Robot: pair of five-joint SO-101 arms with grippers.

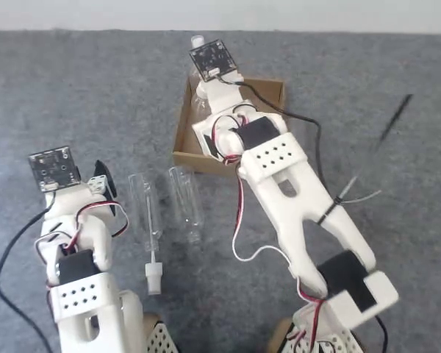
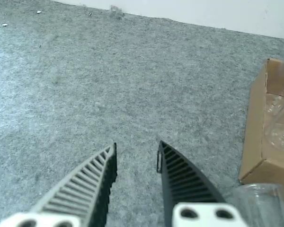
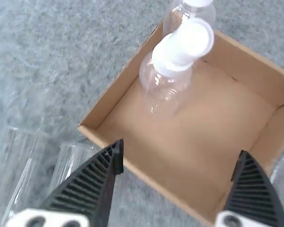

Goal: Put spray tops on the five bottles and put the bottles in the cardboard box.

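My right gripper (image 3: 180,149) gapes wide and empty over the cardboard box (image 3: 113,101), where a capped bottle (image 3: 165,90) sits inside. A second bottle (image 3: 184,12) seems just behind its wall. My left gripper (image 2: 137,144) is narrowly parted, empty, over the carpet (image 2: 85,71).

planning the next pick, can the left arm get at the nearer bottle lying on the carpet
Probably yes: the left gripper is narrowly parted over bare carpet, the nearer bottle lies right beside it with nothing between, and the right gripper is away over the cardboard box.
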